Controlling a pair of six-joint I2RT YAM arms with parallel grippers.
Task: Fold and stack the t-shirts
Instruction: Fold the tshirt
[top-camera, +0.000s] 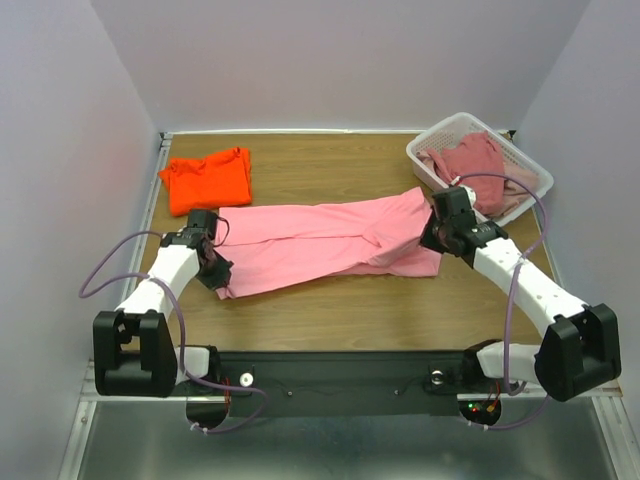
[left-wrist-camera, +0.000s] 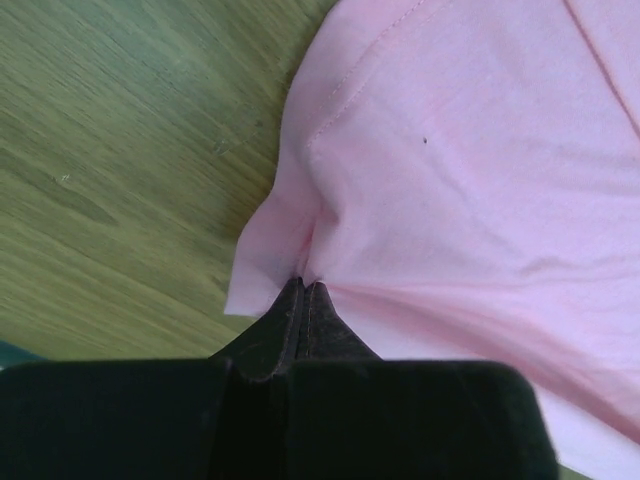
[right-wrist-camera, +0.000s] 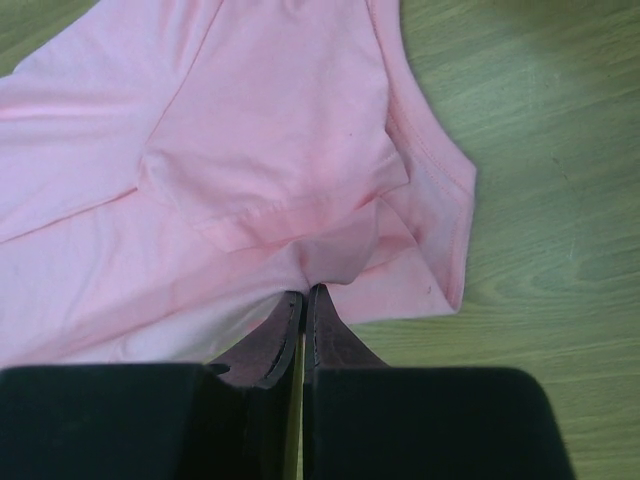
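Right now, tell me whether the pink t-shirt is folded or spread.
Half folded: the pink t-shirt lies as a long narrow band, sleeve tucked over, stretched between left pincer and right pincer.

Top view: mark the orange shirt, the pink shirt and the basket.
orange shirt (top-camera: 207, 180), top view, middle of the cloth.
pink shirt (top-camera: 320, 240), top view, middle of the body.
basket (top-camera: 430, 135), top view, far left rim.

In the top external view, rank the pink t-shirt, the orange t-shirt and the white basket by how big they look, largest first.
1. pink t-shirt, spread out lengthwise, clearly the largest.
2. white basket, its outline covers more of the view than the orange one.
3. orange t-shirt, a compact patch at the back left.
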